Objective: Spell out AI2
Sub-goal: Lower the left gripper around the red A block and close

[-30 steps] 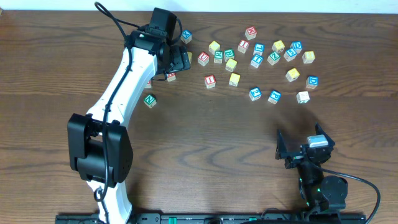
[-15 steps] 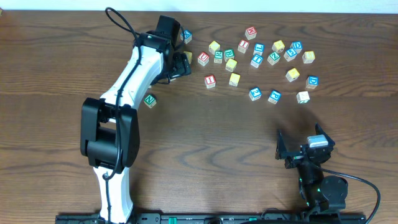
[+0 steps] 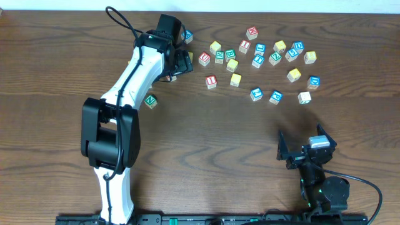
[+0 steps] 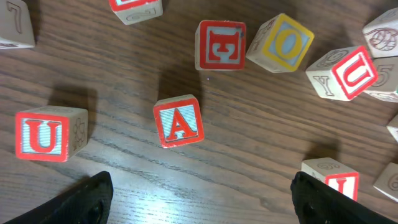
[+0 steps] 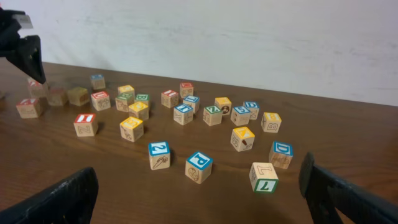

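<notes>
A red "A" block (image 4: 178,121) lies face up on the wood just ahead of my left gripper (image 4: 199,208), which is open and empty, hovering above the table. A red "I" block (image 4: 336,180) sits by its right finger (image 4: 329,202). In the overhead view the left gripper (image 3: 180,62) is over the left end of the block cluster, hiding the "A" block. The "I" block (image 3: 211,80) and a blue "2" block (image 3: 256,94) lie further right. My right gripper (image 3: 304,149) is open and empty near the front right; its view shows the "2" block (image 5: 159,154) and "I" block (image 5: 85,124).
Several other letter blocks are scattered across the far table, among them two "U" blocks (image 4: 45,134) (image 4: 346,71), an "E" (image 4: 221,45), a yellow "O" (image 4: 280,42), a "P" (image 5: 199,165) and a "D" (image 5: 281,154). A green block (image 3: 150,100) lies apart at the left.
The left arm came down slightly over the left end of the cluster and is still moving. The right arm has not moved.
</notes>
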Tool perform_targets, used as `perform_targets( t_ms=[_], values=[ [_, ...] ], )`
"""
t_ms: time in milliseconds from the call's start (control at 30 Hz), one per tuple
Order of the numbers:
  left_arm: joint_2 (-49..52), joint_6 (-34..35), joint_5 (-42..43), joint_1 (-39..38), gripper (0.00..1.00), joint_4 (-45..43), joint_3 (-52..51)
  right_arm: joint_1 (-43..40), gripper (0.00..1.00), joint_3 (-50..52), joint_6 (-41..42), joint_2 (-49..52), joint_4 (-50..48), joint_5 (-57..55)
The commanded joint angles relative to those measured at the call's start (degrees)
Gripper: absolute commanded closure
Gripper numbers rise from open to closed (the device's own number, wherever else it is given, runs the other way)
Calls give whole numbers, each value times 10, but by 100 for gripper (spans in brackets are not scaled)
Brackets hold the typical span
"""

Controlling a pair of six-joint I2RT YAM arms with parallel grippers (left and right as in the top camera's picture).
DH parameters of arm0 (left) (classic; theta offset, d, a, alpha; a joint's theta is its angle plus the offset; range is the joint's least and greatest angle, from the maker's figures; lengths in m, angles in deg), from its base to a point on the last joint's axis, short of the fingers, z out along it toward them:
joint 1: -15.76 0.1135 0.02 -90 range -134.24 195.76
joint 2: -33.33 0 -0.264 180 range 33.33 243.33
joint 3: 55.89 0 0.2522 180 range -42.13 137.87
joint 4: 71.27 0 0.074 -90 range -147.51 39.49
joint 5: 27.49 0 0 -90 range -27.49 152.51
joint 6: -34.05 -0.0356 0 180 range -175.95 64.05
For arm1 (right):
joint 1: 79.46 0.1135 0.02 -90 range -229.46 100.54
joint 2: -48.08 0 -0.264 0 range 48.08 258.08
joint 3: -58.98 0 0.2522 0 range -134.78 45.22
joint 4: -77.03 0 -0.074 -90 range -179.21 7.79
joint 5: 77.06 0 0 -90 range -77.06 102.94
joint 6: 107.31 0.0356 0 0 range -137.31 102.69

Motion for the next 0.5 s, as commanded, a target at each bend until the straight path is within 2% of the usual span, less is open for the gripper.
perform_targets(
  t_ms=[0,133,467],
  values=[
    [30,14,7,2,10,2,4,-4,1,1,7,-2,2,-2],
    [40,34,12,2,14,-3,4,-4,1,1,7,-2,2,-2],
    [52,35,-2,3,15,-23,4,-4,1,1,7,-2,2,-2]
  ],
)
